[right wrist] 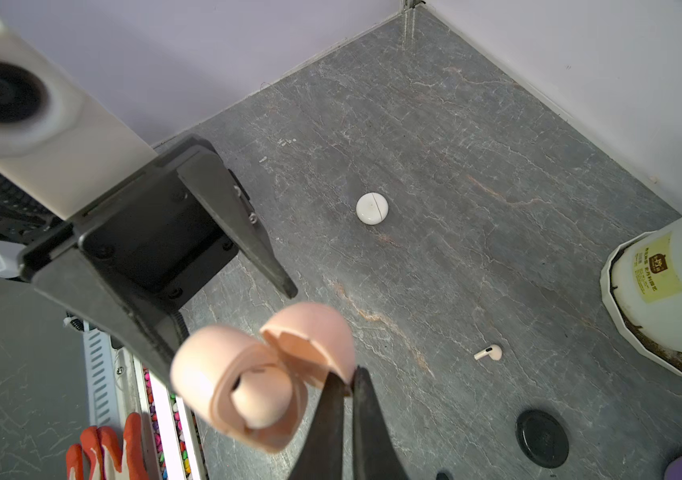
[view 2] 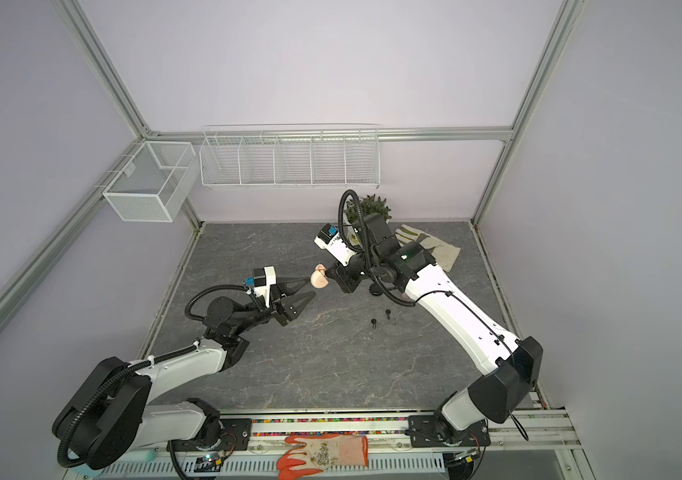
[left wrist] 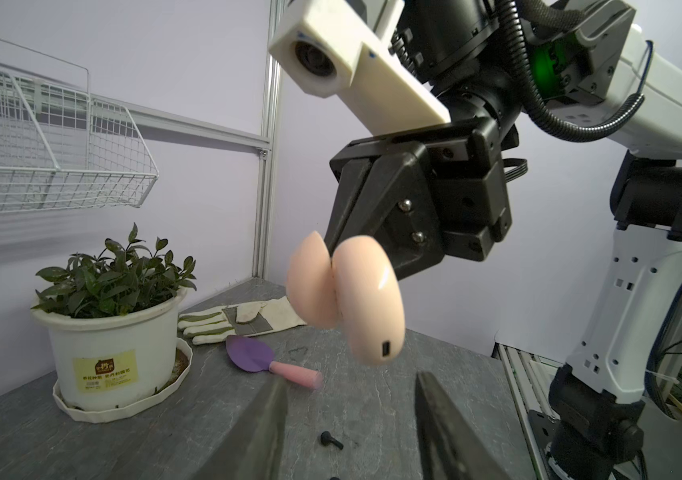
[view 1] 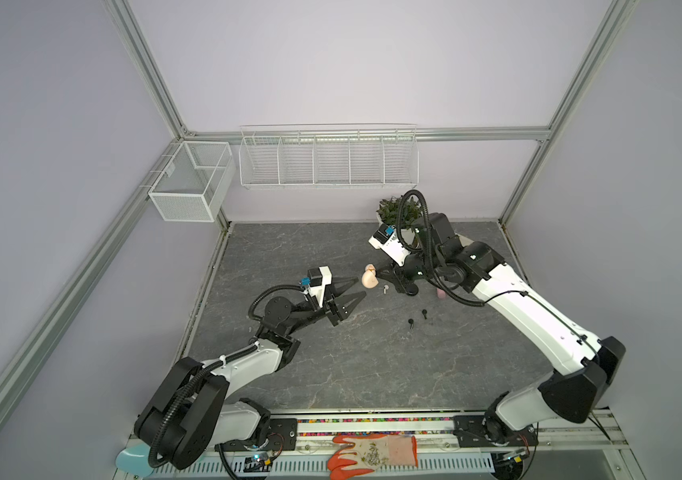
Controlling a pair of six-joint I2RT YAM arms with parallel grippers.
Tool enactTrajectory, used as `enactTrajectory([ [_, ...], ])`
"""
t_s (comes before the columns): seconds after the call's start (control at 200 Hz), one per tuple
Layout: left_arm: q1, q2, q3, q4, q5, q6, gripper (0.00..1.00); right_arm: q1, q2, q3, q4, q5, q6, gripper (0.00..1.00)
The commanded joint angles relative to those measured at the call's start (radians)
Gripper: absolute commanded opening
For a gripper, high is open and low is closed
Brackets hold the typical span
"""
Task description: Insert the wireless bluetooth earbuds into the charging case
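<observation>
My right gripper (view 1: pixel 376 272) (right wrist: pixel 352 380) is shut on the lid edge of an open pink charging case (view 1: pixel 369 277) (view 2: pixel 319 277) (left wrist: pixel 347 299), which hangs in the air. One pink earbud (right wrist: pixel 260 399) sits inside it. My left gripper (view 1: pixel 361 288) (left wrist: pixel 352 378) stands open just beside and below the case, with nothing between its fingers. Another pinkish earbud (view 1: pixel 385 289) (right wrist: pixel 489 353) lies on the table near the case. Two black earbuds (view 1: pixel 424 313) (view 1: pixel 410 323) lie nearer the front.
A round black case (right wrist: pixel 542 438) and a round white case (right wrist: pixel 371 208) lie on the grey table. At the back are a potted plant (left wrist: pixel 111 316), a purple trowel (left wrist: pixel 256 357) and a white glove (left wrist: pixel 239 320). An orange glove (view 1: pixel 372 455) lies on the front rail.
</observation>
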Motion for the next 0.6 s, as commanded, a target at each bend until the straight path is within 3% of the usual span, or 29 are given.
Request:
enactTrajectory([
  [0.0, -0.001, 0.035, 0.041, 0.029, 0.030, -0.009, 0.52, 0.015, 0.016, 0.028, -0.020, 0.016, -0.030, 0.07],
  [0.395, -0.001, 0.076, 0.076, 0.092, 0.041, -0.083, 0.52, 0.042, 0.039, 0.046, -0.037, 0.071, -0.038, 0.07],
  [0.6, 0.000, 0.061, 0.078, 0.049, 0.035, -0.068, 0.45, 0.048, 0.044, 0.051, -0.042, 0.078, -0.040, 0.07],
])
